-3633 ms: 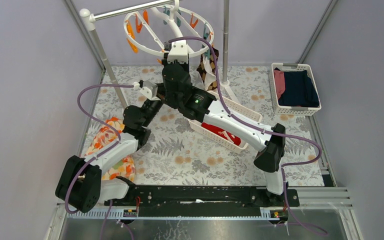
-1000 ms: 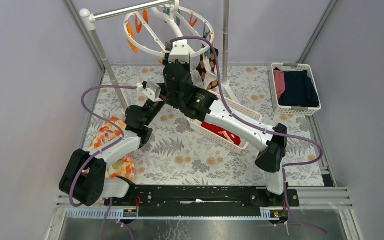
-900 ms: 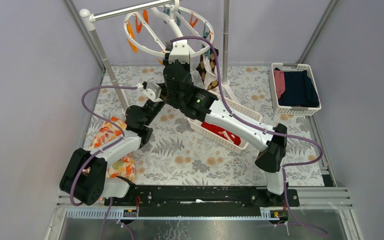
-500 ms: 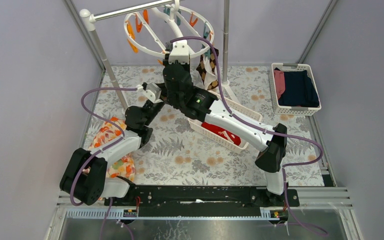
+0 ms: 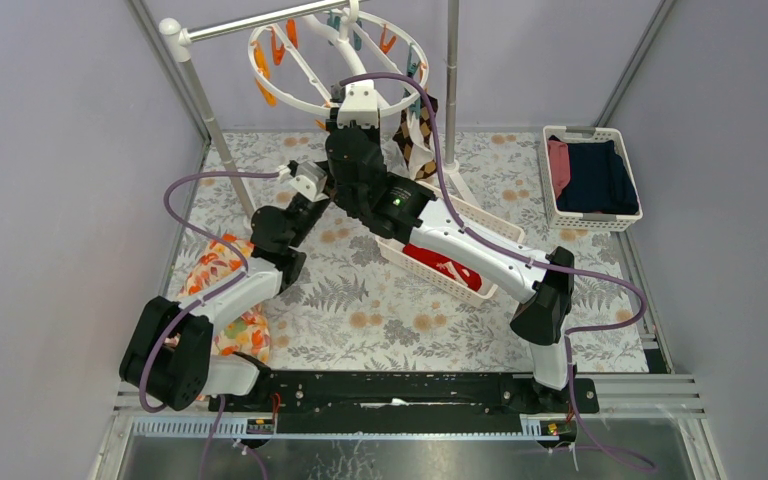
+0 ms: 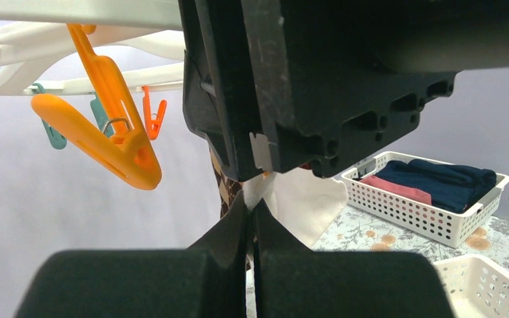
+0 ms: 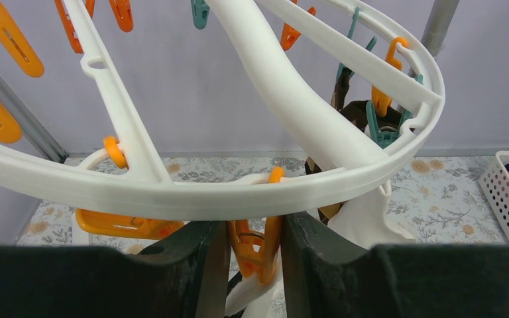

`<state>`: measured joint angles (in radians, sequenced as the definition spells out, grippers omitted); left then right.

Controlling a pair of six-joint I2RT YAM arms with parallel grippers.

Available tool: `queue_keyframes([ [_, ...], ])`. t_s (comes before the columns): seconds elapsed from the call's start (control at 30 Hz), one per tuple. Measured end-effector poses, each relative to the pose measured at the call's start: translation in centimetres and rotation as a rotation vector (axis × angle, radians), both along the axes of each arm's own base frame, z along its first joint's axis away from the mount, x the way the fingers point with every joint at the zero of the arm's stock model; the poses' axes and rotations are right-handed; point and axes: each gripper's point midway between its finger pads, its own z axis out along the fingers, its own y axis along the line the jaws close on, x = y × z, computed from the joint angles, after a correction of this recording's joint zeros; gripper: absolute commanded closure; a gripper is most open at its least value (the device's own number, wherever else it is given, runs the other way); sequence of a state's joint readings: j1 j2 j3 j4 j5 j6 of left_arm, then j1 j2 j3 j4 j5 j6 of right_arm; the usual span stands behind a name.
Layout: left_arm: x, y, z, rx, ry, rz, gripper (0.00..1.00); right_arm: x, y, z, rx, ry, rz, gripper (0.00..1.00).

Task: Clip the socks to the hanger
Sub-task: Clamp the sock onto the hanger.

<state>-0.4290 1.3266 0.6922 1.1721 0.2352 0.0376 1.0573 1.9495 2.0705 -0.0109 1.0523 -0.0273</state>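
Note:
The white round hanger (image 5: 332, 62) hangs from the rail, orange and teal pins along its rim (image 7: 172, 192). My right gripper (image 7: 255, 228) reaches up to the near rim and is shut on an orange clothespin (image 7: 258, 248), squeezing its handles. Just beneath it, my left gripper (image 6: 252, 207) is shut on the top edge of a whitish sock (image 6: 305, 202), held up right under the right gripper's black body (image 6: 318, 86). A brown argyle sock (image 5: 415, 135) dangles from a teal pin (image 7: 381, 129) at the hanger's right. A red sock (image 5: 442, 268) lies in the slatted basket.
The slatted basket (image 5: 490, 225) lies under the right arm. A white basket (image 5: 590, 180) with navy and pink clothes stands at the right. An orange floral cloth (image 5: 250, 335) lies at the left. The rack's poles (image 5: 210, 110) flank the hanger. A free orange pin (image 6: 106, 132) hangs left of the sock.
The left wrist has edged slightly up and to the right, closer under the right gripper. The right arm stays at the hanger rim, still on the pin.

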Motion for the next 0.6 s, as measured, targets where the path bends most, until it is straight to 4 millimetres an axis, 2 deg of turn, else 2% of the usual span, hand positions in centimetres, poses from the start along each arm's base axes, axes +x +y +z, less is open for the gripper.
queue_keyframes([
  [0.27,0.33,0.09,-0.47,0.023,0.009,0.018,1.00,-0.02,-0.08,-0.23,-0.012,0.007,0.000,0.90],
  [0.6,-0.18,0.24,0.25,0.002,0.000,0.009,1.00,0.00,-0.23,-0.05,-0.009,0.005,-0.002,0.89],
])
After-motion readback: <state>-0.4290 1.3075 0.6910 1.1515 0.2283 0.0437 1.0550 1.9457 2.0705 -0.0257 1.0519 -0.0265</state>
